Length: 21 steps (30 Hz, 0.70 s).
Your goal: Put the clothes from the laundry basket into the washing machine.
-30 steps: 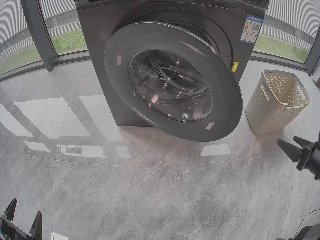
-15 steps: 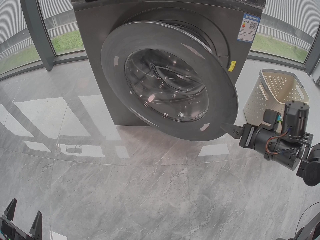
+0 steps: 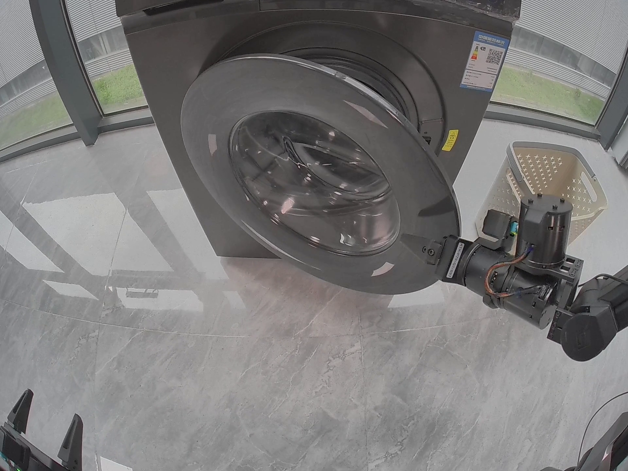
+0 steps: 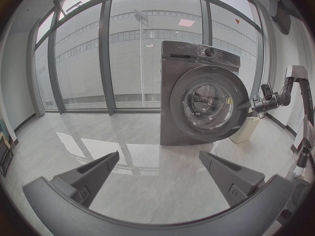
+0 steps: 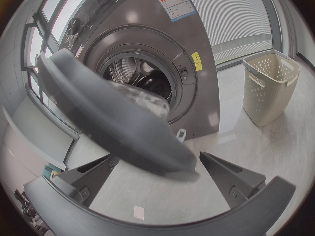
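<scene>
Starting from the right gripper, we see its fingers spread wide with the lower rim of the door between them. They are not clamped, and we cannot tell whether either pad touches the rim. The door hangs partly open across the mouth of the washing machine. Just beside the machine, on our right, stands the laundry basket; we cannot make out any clothes inside it from here. Our left gripper sits low and well apart, its fingers also wide. We judge that the door-opening step is in hand and no loading has begun. Next we need to swing the door fully aside to clear the drum, then turn to the basket.
</scene>
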### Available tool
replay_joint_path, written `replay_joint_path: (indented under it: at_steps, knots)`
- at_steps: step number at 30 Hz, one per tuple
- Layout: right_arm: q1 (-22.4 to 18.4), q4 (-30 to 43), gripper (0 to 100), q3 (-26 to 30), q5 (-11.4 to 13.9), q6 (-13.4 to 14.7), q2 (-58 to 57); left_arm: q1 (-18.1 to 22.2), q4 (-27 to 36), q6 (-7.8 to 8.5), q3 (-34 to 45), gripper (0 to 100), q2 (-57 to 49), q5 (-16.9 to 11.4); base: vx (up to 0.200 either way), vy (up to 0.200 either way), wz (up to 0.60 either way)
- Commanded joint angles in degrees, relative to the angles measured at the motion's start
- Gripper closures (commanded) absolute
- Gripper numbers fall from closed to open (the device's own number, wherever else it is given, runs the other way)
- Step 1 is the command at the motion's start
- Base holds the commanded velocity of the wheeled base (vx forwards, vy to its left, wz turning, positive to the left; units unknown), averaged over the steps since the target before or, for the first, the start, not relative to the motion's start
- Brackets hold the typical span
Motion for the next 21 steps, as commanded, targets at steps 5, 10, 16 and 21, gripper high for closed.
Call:
replay_joint_path:
  at_steps: [5,10,16,21]
  knots:
    - [-3.6,0.3,0,-3.6,-0.3,-0.2,1.1,0.0,0.0,0.03,1.0,0,-0.7,0.0,0.000,0.000,0.00]
    - [-8.5,0.2,0,-3.7,-0.2,-0.6,0.8,-0.1,0.0,0.03,1.0,0,-0.7,0.1,0.000,0.000,0.00]
    - [-7.7,0.4,0,-0.3,0.0,-0.7,-0.1,0.0,0.0,0.03,1.0,0,-0.8,0.1,0.000,0.000,0.00]
    - [-5.0,0.0,0,3.8,0.0,-1.7,-0.1,-0.1,0.0,0.03,1.0,0,-0.8,0.0,0.000,0.000,0.00]
